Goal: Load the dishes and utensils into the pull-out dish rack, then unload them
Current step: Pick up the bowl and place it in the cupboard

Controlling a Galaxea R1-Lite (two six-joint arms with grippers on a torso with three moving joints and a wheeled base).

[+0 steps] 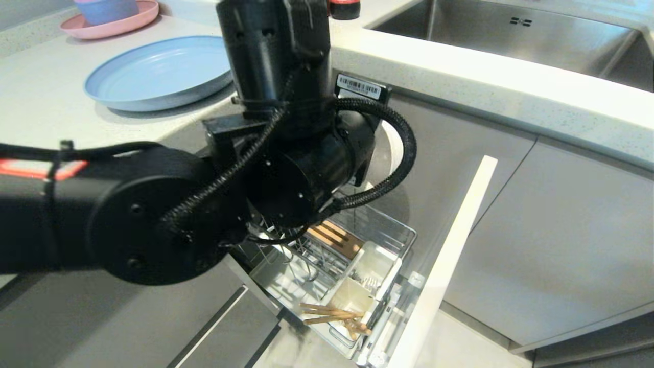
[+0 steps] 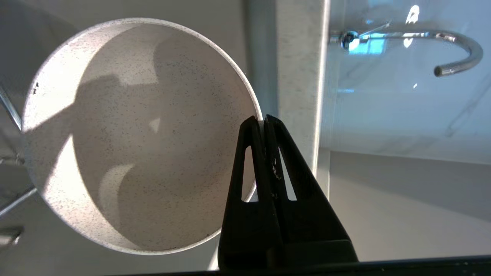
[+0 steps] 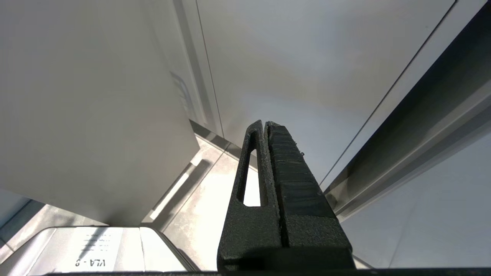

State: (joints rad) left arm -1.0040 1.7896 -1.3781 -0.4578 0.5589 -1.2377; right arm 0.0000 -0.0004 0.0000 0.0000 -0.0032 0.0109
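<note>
Pinching the bowl (image 2: 138, 134) rim, left gripper (image 2: 264, 119) seemingly above the rack (image 1: 357, 266); right gripper (image 3: 264, 124) closed

The robot's matte-black, round-jointed left arm (image 1: 168, 225) carried a braided black cable, small screws and a red stripe; a white barcode label (image 1: 359, 86) marked its wrist.

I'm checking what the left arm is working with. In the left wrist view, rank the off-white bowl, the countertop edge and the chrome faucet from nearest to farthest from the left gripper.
1. Off-white bowl: its rim is clamped in the left gripper.
2. Countertop edge: just behind the fingertips.
3. Chrome faucet: far off, beyond the counter.
</note>
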